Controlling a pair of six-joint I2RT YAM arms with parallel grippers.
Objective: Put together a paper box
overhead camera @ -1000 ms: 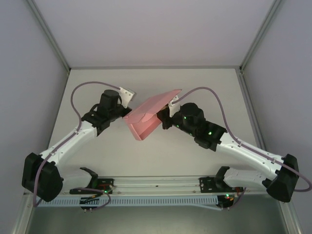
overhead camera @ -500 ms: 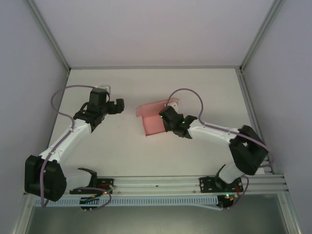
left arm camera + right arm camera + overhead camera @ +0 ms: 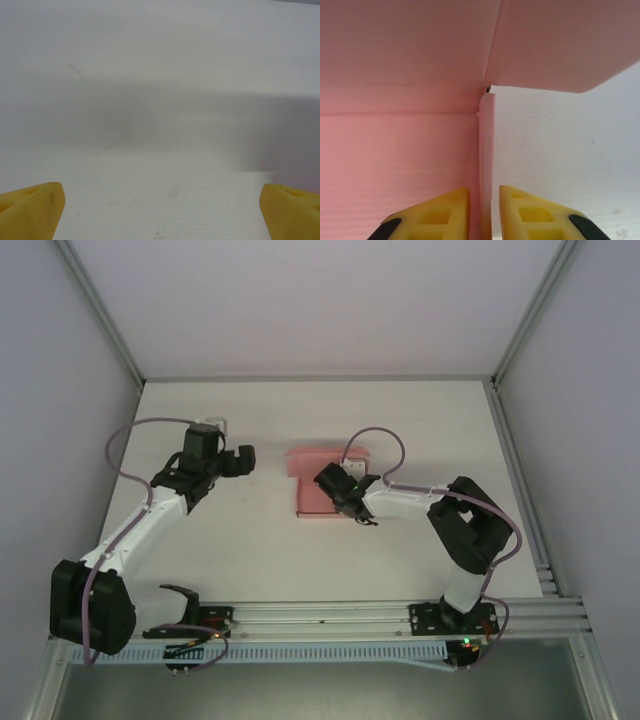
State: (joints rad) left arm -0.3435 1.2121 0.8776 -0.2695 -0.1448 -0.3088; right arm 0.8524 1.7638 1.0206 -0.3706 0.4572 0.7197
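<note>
The pink paper box [image 3: 308, 502] rests on the white table, its lid flap [image 3: 312, 458] laid back toward the far side. My right gripper [image 3: 338, 487] is at the box's right side wall. In the right wrist view that thin upright wall [image 3: 486, 145] runs between the yellow fingertips of my right gripper [image 3: 485, 195]; the left one lies against it and a narrow gap shows at the right one. The box floor [image 3: 400, 155] is to the left. My left gripper [image 3: 243, 460] hovers well left of the box, wide open [image 3: 162, 192] over bare table.
The white table [image 3: 420, 420] is walled by grey panels with metal frame posts at the back corners. The arms' base rail [image 3: 320, 618] runs along the near edge. The right arm's elbow [image 3: 470, 525] is folded up to the right of the box.
The right arm brought the tilted, lifted box down flat onto the table and folded in closer. Its jaws have loosened from the wall. The left gripper drew back leftward from the box.
</note>
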